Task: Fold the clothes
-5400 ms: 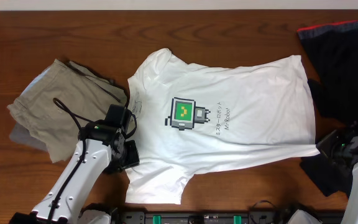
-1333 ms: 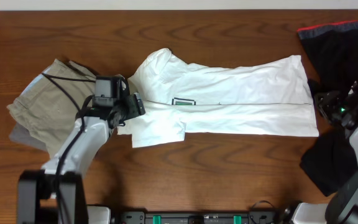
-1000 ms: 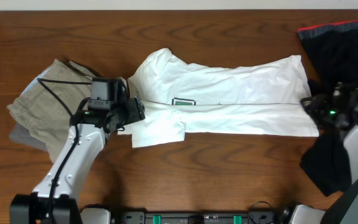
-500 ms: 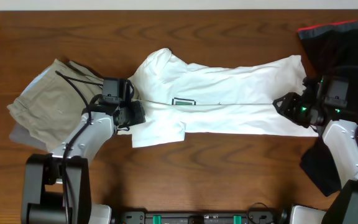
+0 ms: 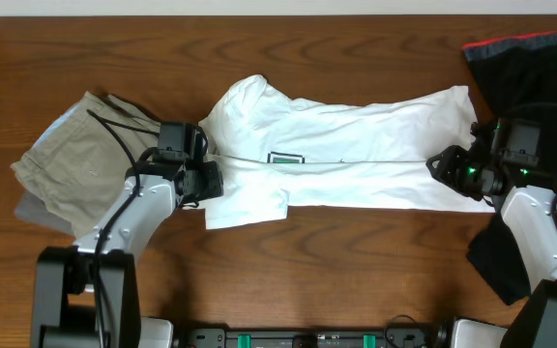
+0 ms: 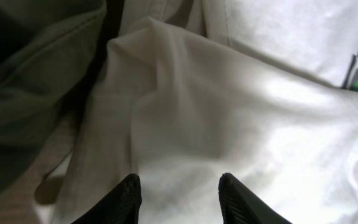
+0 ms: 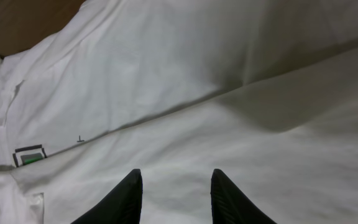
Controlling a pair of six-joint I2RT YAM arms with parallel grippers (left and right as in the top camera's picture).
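"What's on that brown wooden table [image 5: 356,48]?"

"Start at the left gripper [image 6: 179,193]. Its two black fingers [image 6: 128,198] are spread, and white cloth shows in the gap. The tips hang just over the T-shirt [image 5: 375,145]. Whether they nip a fold, I can't tell."

"And the right gripper [image 7: 174,193]?"

"Much the same. Its fingers [image 7: 129,193] are apart, with the shirt's cloth beneath them."

"Where on the shirt?"

"The left one is at the T-shirt's left end, by the sleeve. The right one is at its right end, near the hem."

"How does the shirt lie?"

"Across the middle of the table, doubled lengthways. Only a sliver of the green print [image 5: 285,159] peeps out at the fold line. One sleeve juts from the near left corner."

"Anything round it?"

"A khaki garment [image 5: 75,174] lies just beside the T-shirt's left end, with the left arm reaching over it. A black garment [image 5: 540,87] with a red stripe lies off the T-shirt's right end, partly beneath the right arm."
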